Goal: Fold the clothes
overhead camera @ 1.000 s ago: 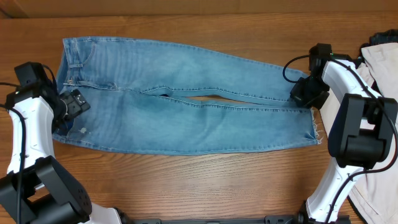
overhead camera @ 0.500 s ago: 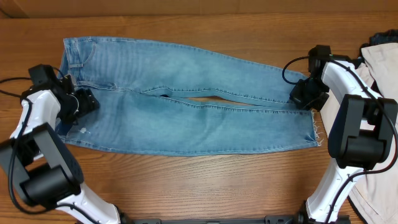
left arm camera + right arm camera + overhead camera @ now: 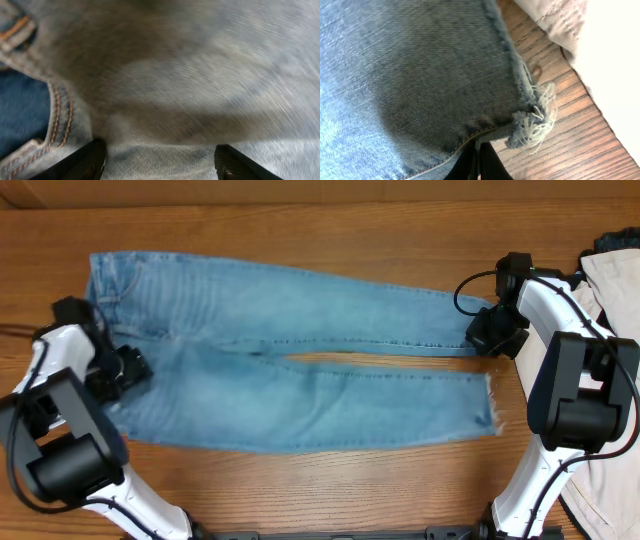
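We see the faded light-blue denim jeans [image 3: 330, 395] lying flat on the brown wooden counter [image 3: 300, 500], stretched lengthwise between our two hands. Our left hand [image 3: 128, 367] sits at the waist end, its fingers [image 3: 82, 161] spread apart with denim lying between them. Our right hand [image 3: 490, 332] is pressed together, pinching the frayed hem [image 3: 532, 117] of one leg at its seam. A cream fabric garment [image 3: 570, 35] lies just beside that hand, past the hem.

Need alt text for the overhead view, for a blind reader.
Light-blue jeans lie flat across a wooden table, waistband left, frayed hems right. The left gripper is at the hip, the right gripper at the upper leg's hem.
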`<state>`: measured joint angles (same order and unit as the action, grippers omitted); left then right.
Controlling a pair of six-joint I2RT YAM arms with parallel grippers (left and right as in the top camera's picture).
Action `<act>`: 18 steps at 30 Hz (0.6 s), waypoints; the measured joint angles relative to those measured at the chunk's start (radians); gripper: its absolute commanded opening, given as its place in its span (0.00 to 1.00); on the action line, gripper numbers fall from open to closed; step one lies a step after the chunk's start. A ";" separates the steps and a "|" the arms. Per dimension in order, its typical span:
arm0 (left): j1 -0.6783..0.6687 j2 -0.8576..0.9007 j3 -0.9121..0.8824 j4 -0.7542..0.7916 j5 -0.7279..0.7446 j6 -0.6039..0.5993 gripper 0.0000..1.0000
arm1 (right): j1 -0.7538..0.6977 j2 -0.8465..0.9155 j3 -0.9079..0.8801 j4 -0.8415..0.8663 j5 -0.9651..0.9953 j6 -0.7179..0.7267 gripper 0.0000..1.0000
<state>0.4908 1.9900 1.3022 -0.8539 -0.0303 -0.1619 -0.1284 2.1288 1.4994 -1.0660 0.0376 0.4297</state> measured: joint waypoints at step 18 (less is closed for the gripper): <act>0.111 -0.002 -0.002 -0.018 0.019 -0.050 0.83 | 0.000 -0.002 -0.006 -0.050 -0.012 -0.012 0.04</act>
<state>0.6018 1.9877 1.2999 -0.8715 -0.0116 -0.2115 -0.1280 2.1269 1.4933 -1.1164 0.0257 0.4175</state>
